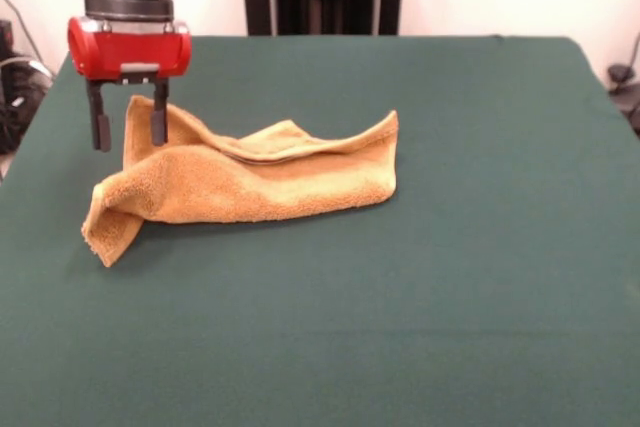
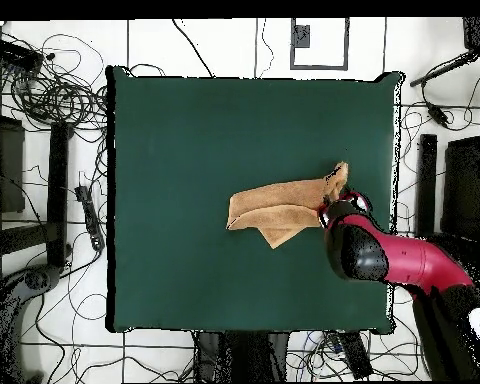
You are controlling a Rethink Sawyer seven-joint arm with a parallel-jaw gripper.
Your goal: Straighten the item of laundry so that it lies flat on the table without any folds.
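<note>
One towel (image 1: 255, 179) lay on the table (image 1: 400, 287), folded over itself into a long rumpled band. In the front view it sat left of centre in the frame, running from a drooping corner at lower left to a raised, curled edge at right, with a ridge of doubled cloth along its top. The overhead view showed it right of centre as a flattened wedge (image 2: 279, 211), with one corner pointing down the frame and another poking up toward the upper right beside the arm.

One pincer (image 1: 129, 131) hung at the upper left of the front view, its red body above two dark fingers (image 1: 101, 133) that stood a little apart. One finger was clear of the cloth to the left, the other stood in front of the towel's raised left end; that end was not pinched between them. Only the front view showed the fingers. From overhead the single red and black arm (image 2: 384, 256) covered them, reaching in from the lower right of the frame to the towel's right end.

The overhead view alone showed the whole green table (image 2: 184, 130), all its corners, and many cables (image 2: 54, 95) on the pale floor (image 2: 154, 45) around it.
</note>
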